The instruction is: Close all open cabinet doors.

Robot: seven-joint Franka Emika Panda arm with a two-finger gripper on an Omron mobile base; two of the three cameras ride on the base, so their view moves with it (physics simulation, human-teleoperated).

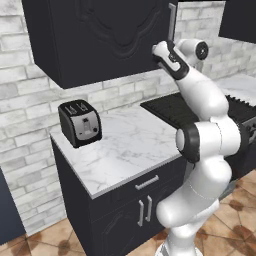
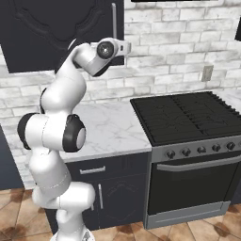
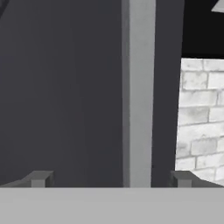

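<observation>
Left base view: the black cabinet door (image 1: 100,35) hangs above the marble counter (image 1: 125,145), which carries a toaster (image 1: 80,122). Right base view: the arm's wrist reaches up beside the silver bar handle (image 2: 114,21). Hand view: the claw (image 3: 111,178) is released, its fingertips (image 3: 41,178) straddling the handle, not touching it.

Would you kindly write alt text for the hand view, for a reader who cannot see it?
Close up, a matte black cabinet door with its vertical silver bar handle faces the camera, the handle standing between the open gripper's two fingertips. To the right, beyond the door's edge, is a white brick wall.
</observation>
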